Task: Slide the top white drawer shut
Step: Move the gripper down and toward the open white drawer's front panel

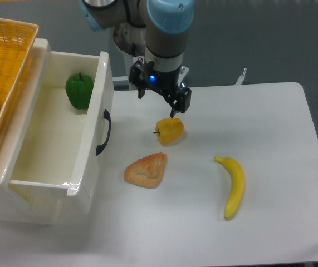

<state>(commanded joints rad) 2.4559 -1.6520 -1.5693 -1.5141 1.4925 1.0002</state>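
Note:
The top white drawer stands pulled far out to the right, its inside open to view. Its curved black handle is on the front panel facing the table. A green bell pepper lies in the drawer's far corner. My gripper hangs to the right of the drawer front, well apart from the handle, high above and behind a yellow bell pepper. Its two fingers are spread, and it is open with nothing between them.
A pastry lies on the table near the drawer front, and a banana lies further right. An orange woven basket with a bowl in it sits on top of the cabinet at the left.

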